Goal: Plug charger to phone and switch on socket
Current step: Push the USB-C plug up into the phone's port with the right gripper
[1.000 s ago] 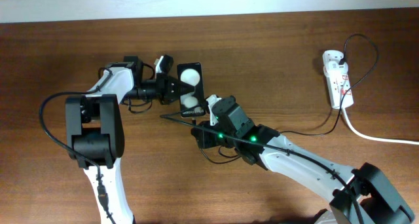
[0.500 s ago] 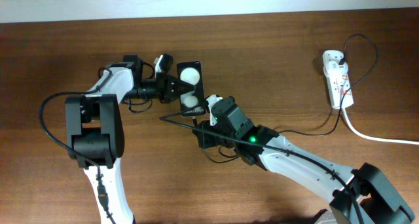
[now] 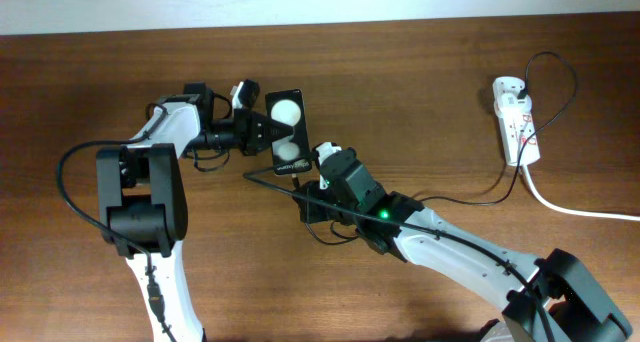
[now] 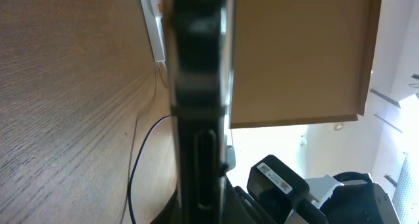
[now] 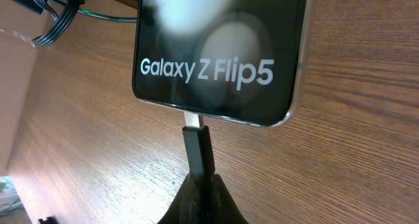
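The phone [image 3: 285,133], a black glossy slab with white lettering, is held above the table and fills the top of the right wrist view [image 5: 219,47]. My left gripper [image 3: 262,128] is shut on the phone's left edge; the left wrist view shows the phone edge-on [image 4: 200,106]. My right gripper [image 3: 312,190] is shut on the charger's black plug [image 5: 196,149], whose metal tip sits at the port in the phone's bottom edge. The charger's thin black cable [image 3: 470,204] runs right to the white socket strip [image 3: 516,120] at the far right.
The strip's thick white cord [image 3: 580,210] leaves toward the right edge. A cable bundle [image 5: 55,24] shows beside the phone in the right wrist view. The right arm [image 3: 450,247] stretches across the lower middle of the wooden table.
My right gripper has kept the plug at the phone's bottom edge. The phone and left gripper have shifted only slightly.
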